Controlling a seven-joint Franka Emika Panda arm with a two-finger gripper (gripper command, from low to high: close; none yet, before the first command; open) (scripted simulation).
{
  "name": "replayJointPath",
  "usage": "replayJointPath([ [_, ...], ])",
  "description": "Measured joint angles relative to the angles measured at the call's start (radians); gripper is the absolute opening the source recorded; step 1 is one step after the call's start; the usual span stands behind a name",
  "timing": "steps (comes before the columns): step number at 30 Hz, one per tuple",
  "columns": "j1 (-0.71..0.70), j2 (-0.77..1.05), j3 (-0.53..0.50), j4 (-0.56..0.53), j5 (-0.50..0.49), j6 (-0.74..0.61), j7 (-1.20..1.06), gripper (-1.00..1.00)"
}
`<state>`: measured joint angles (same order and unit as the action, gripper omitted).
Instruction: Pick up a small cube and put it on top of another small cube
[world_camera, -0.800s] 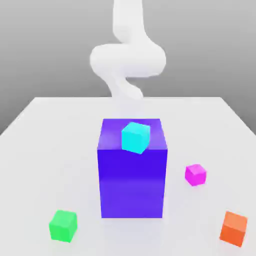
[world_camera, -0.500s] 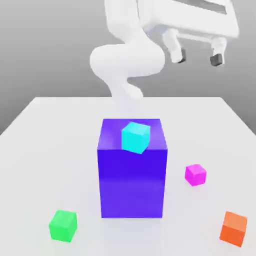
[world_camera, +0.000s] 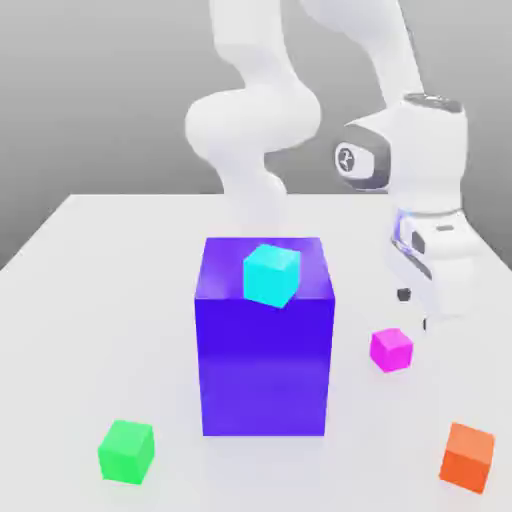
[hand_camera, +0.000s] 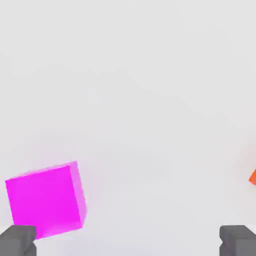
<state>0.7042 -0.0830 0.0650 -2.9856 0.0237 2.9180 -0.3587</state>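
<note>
Your gripper (hand_camera: 128, 241) hangs with fingers wide apart and empty, just beside the small magenta cube (world_camera: 391, 349) on the table (world_camera: 100, 300).

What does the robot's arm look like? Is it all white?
Mostly, yes. The arm is smooth, rounded and glossy white, like fat bent tubes joined together. One joint has a dark round cap with a small white mark on it. The gripper ends in two dark grey, blocky fingertips. No cables show.
</note>
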Motion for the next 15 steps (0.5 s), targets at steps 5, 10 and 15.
replayJointPath([
  [5, 0.026, 0.177, -0.026, 0.017, -0.047, 0.145, 0.010, 0.00],
  [10, 0.065, 0.313, -0.064, 0.041, -0.049, 0.257, 0.012, -1.00],
  [15, 0.066, 0.327, -0.065, 0.044, -0.049, 0.266, 0.012, -1.00],
])
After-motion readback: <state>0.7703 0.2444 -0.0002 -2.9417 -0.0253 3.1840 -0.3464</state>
